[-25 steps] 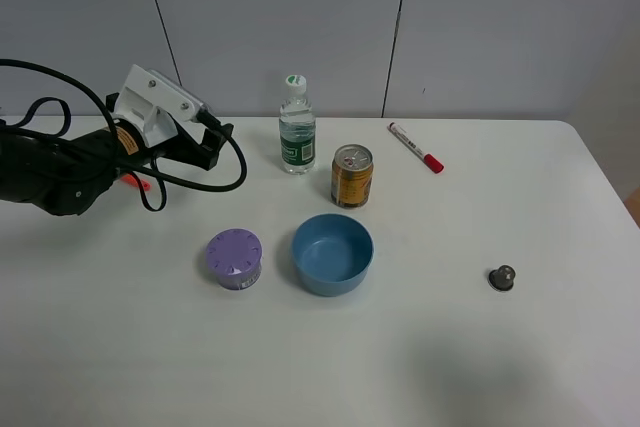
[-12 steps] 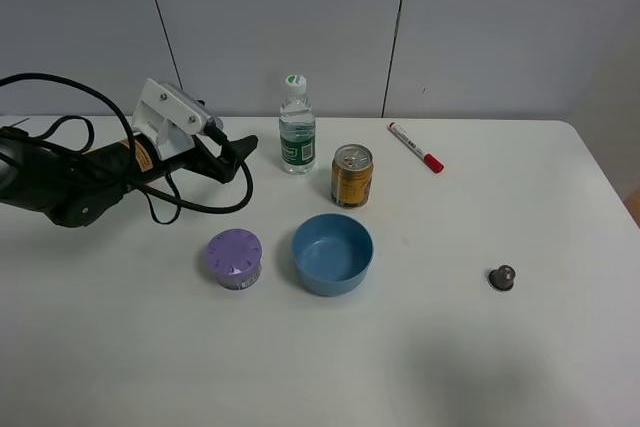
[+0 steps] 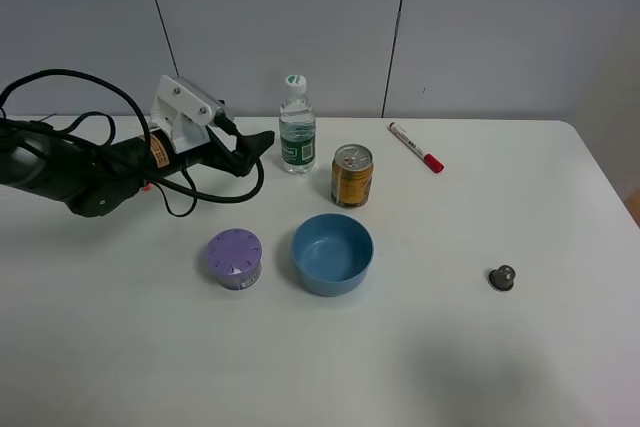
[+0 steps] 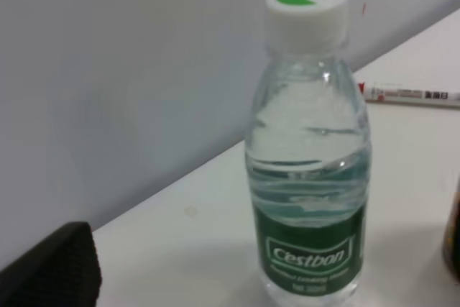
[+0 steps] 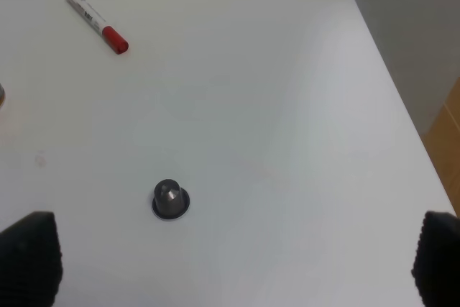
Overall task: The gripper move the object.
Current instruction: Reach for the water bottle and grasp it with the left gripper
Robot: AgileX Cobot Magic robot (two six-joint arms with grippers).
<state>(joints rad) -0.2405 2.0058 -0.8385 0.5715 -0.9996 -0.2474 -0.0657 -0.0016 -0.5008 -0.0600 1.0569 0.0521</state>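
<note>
1. Found the water bottle (image 3: pixel 297 135) upright on the white table (image 3: pixel 450 357), near its back edge, capped, with a gold can (image 3: pixel 351 176) just beside it toward the front.
2. Noted the left gripper (image 3: pixel 260 140) well above the table, just beside the bottle on its left and not touching it. Judged its fingers spread and empty, though caught only one black finger (image 4: pixel 50 271) at the wrist view's edge.
3. Saw the right gripper (image 5: pixel 233 257) only in its own wrist view, fingers (image 5: pixel 29 257) wide apart and holding nothing, above a small dark knob (image 5: pixel 171 199) and a red-capped marker (image 5: pixel 95 21).
4. Spotted a blue bowl (image 3: pixel 332 252) and a purple-lidded container (image 3: pixel 235 258) side by side in front of the can, apart from the bottle.
</note>
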